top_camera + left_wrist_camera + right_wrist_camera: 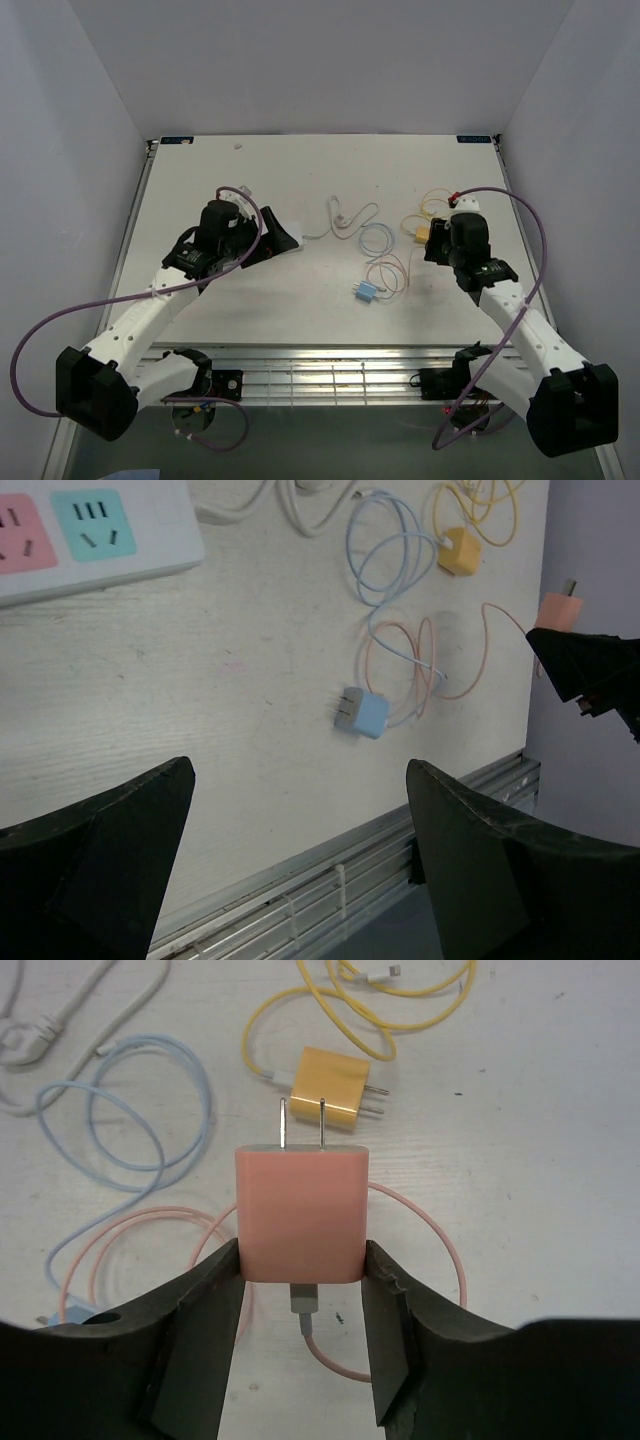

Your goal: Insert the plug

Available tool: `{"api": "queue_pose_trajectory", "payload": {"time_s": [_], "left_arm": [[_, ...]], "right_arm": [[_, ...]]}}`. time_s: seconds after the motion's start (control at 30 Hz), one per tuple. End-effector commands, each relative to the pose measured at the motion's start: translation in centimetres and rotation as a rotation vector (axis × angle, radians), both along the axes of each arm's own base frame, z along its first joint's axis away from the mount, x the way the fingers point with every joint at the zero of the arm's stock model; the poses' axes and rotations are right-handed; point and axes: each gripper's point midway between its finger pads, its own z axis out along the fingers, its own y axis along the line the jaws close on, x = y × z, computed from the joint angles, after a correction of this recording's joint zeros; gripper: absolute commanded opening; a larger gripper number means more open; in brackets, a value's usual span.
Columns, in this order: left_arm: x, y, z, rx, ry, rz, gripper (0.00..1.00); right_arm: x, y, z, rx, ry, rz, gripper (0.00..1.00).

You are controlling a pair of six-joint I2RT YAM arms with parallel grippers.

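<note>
A pink plug (300, 1215) with two metal prongs pointing away from the camera sits squeezed between the fingers of my right gripper (300, 1252), which is shut on its sides. Its pink cable (440, 1250) trails down onto the table. The left wrist view shows the same pink plug (560, 610) at the tip of the right gripper (590, 665). A white power strip (100, 540) with pink and teal sockets lies at the top left there. My left gripper (300, 770) hangs open above the table by the power strip, holding nothing. In the top view it is the left gripper (275, 235) that covers most of the strip.
A yellow plug (335, 1088) with a yellow cable lies just beyond the held plug. A blue plug (362, 712) with a looped blue cable rests mid-table, the same blue plug (365, 292) showing in the top view. A white cable (340, 215) lies behind. A metal rail (330, 880) runs along the near edge.
</note>
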Motion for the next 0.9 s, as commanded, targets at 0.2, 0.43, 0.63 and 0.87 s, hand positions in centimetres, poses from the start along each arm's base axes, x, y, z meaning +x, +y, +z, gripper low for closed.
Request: {"api": "queue_pose_trajectory", "payload": {"time_s": [0.2, 0.43, 0.63, 0.87], "left_arm": [[-2.7, -7.6, 8.0, -0.244, -0.235, -0.256, 0.98], [-6.5, -12.8, 12.9, -0.467, -0.440, -0.458, 0.98], [-8.3, -14.0, 16.4, -0.588, -0.561, -0.508, 0.98], [-7.9, -14.7, 17.6, -0.637, -0.615, -0.464, 0.98]], "right_arm": [[-2.8, 7.2, 11.2, 0.338, -0.203, 0.329, 0.33], [-9.0, 14.5, 18.6, 0.795, -0.355, 0.803, 0.32], [-13.2, 15.7, 21.7, 1.033, -0.346, 0.994, 0.32], [-14.9, 15.9, 23.3, 1.082, -0.370, 1.058, 0.32]]}}
